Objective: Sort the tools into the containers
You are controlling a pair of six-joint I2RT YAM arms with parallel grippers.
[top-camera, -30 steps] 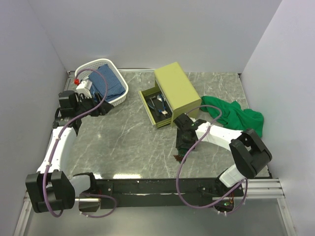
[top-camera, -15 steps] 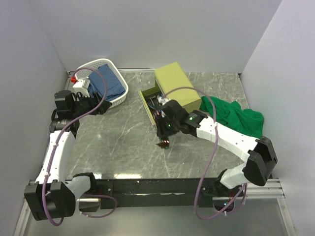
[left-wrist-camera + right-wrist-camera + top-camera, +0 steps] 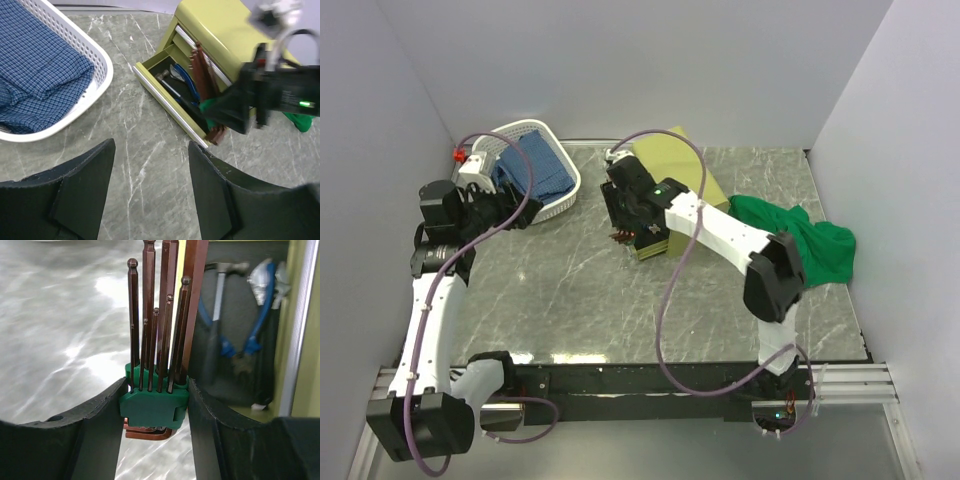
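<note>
Over the marble worktop (image 3: 570, 290), the hex key set (image 3: 148, 315), pinched in the right gripper (image 3: 154, 405), had been carried to the far-edge drawer (image 3: 167, 106), ready for release. The left gripper (image 3: 150, 192) was spread.

Our grey marbled table (image 3: 570, 290) carries an olive chest (image 3: 678, 160). Left of the chest we see a basket (image 3: 570, 190), right of it a green cloth (image 3: 815, 240).

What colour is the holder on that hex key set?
Green holder; clearest in right wrist view.
</note>
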